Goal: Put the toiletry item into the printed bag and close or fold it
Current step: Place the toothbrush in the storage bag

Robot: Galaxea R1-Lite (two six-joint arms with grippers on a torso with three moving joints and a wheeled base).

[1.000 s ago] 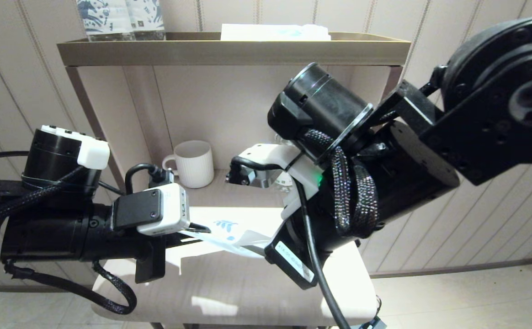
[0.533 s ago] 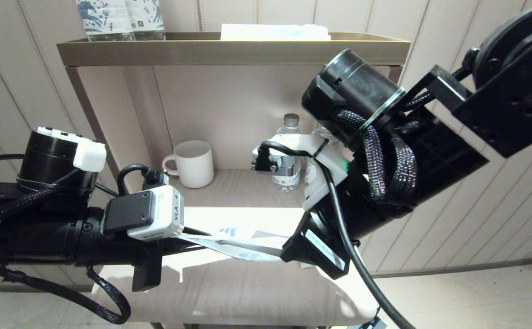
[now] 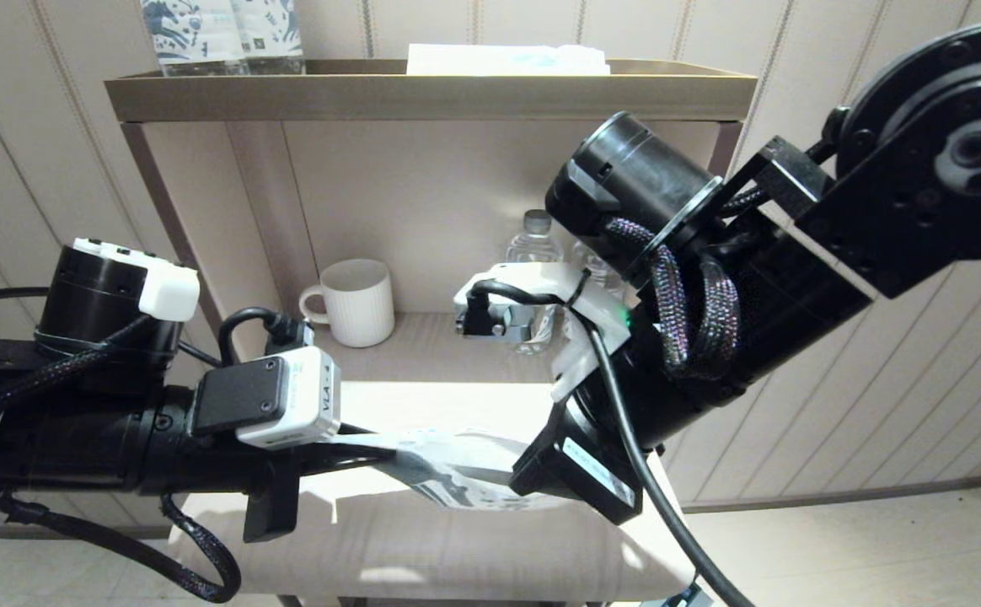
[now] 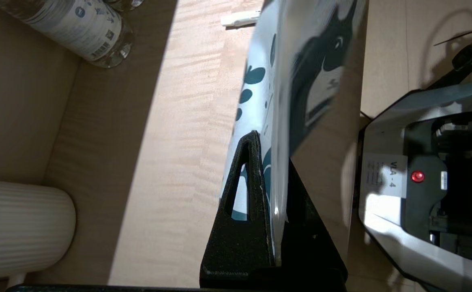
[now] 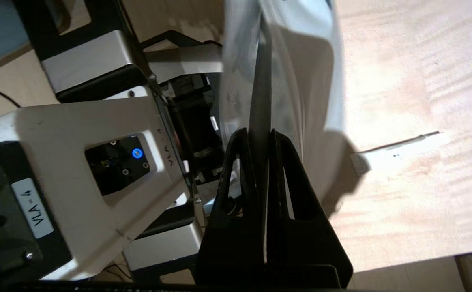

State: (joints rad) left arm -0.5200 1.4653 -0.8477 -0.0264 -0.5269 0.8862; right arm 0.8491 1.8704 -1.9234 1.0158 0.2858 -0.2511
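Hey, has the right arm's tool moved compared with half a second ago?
Yes. In the head view the right tool, shut on the printed bag, has shifted slightly toward the robot's left, now covering more of the water bottle on the shelf behind.

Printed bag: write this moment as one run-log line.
printed bag: held off table | left gripper: shut on bag | right gripper: shut on bag | toothbrush: on table

Looks like a hotel guest room, set up around a small amenity shelf unit [image 3: 423,93] against striped, panelled wallpaper. On its brass-edged top tray stand horse-print-labelled water bottles [image 3: 221,34], with a flat white-and-blue packet [image 3: 507,59] beside them. Inside the open niche below the tray sits a ribbed white mug [image 3: 356,302], and clear water bottles [image 3: 533,253] stand further along the same niche. In front of the shelf unit juts a pale wood-grain ledge [image 3: 423,539].
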